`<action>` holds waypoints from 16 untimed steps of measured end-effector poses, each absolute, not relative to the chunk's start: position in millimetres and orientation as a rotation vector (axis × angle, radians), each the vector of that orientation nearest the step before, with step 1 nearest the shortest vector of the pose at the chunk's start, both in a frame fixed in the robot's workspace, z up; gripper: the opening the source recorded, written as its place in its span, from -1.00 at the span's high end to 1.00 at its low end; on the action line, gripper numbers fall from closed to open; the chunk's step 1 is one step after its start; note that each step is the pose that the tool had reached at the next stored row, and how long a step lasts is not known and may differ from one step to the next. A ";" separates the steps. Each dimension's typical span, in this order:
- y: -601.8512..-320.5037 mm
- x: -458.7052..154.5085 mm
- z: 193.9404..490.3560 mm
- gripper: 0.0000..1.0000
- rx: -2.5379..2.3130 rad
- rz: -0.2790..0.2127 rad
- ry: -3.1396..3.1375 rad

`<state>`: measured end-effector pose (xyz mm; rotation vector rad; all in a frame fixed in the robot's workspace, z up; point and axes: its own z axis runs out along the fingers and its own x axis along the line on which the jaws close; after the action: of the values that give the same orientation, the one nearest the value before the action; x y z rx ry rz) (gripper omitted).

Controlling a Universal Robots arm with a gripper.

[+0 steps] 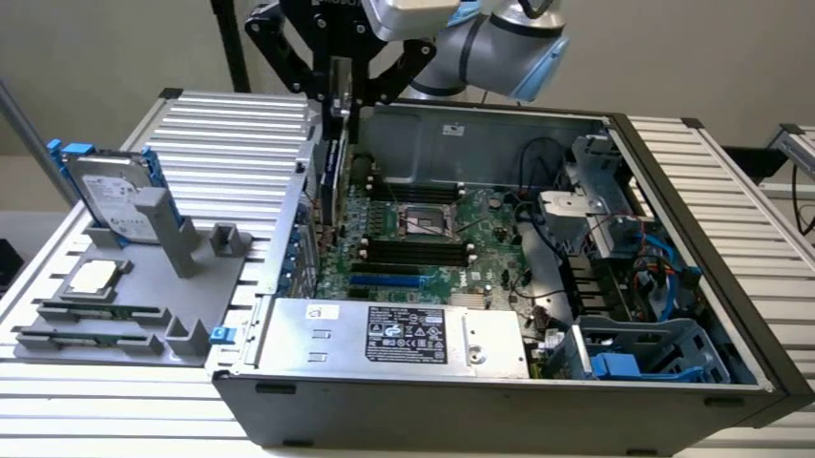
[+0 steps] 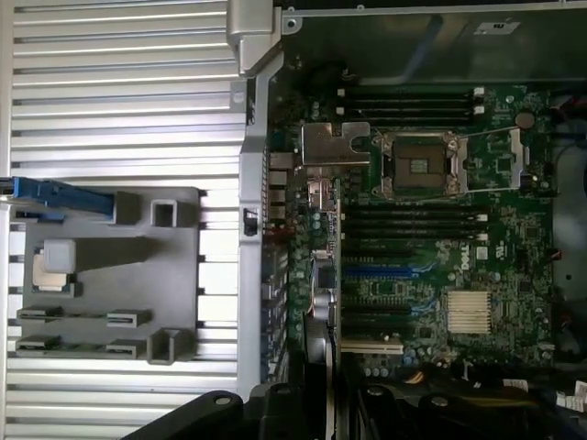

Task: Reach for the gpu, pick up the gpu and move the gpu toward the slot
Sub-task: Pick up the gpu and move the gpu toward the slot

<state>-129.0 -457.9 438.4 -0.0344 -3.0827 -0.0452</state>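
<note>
Pincer (image 1: 339, 95) clamped on gpu (image 1: 334, 167), card held upright, edge-down over motherboard (image 1: 433, 239) inside open computer case (image 1: 510, 401)

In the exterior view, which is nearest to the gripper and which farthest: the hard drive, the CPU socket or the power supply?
Measured from the gripper, which holds the gpu:
1. CPU socket, mid-motherboard, toward the exterior view's right.
2. Hard drive, upright on the grey holder, toward the exterior view's left.
3. Power supply, at the case's front edge.
</note>
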 end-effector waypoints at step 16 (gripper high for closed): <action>-448.0 -57.0 430.1 0.48 -0.034 -0.045 -3.082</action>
<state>-57.0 -448.0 430.1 -0.0343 -3.0818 -0.0445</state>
